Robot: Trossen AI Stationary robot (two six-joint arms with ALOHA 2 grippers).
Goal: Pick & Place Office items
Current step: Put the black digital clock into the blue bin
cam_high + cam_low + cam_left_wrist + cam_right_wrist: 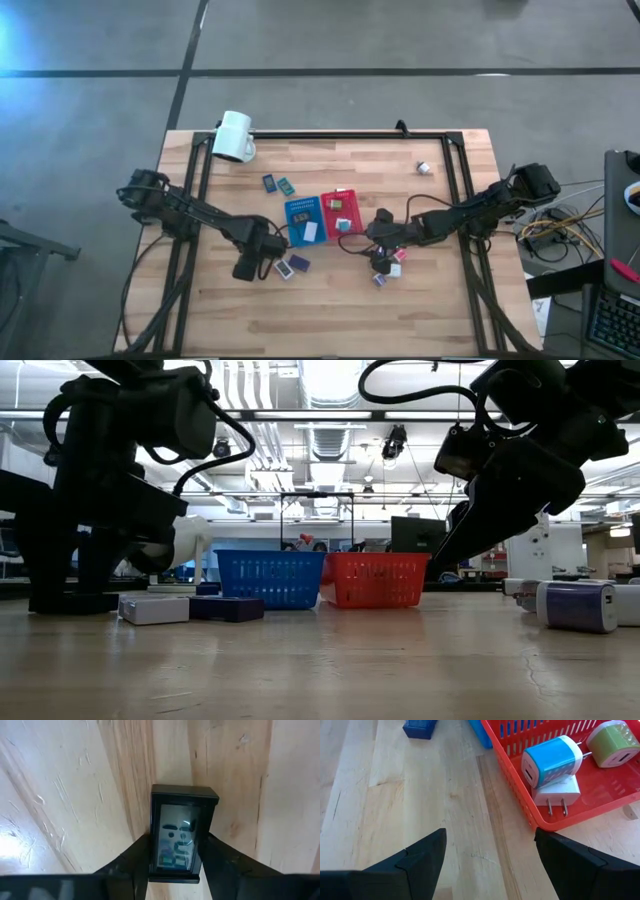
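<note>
- The left gripper stood low over the table, its fingers set against the two long sides of a small black clock with a grey display; we judged the grip to be closing on it, not yet proven firm.
- We took the clock for a light, rigid plastic box with smooth sides (likely slippery), its display face the fragile part; the long edges were the sensible hold.
- The clock lay flat on the wood, near the blue tray, with a white piece and a dark blue piece just beside the arm.
- The right gripper hung with its jaws apart and nothing between them, beside the red tray, which held a blue-and-white plug, a white plug and a green one.
- More small pieces lay near the right arm, and one white piece sat well apart.
- The table was pale planked wood, level and dry-looking, with a white mug near its far edge.
- Beyond it we saw a workshop ceiling with ducts and lights (no person in view).
</note>
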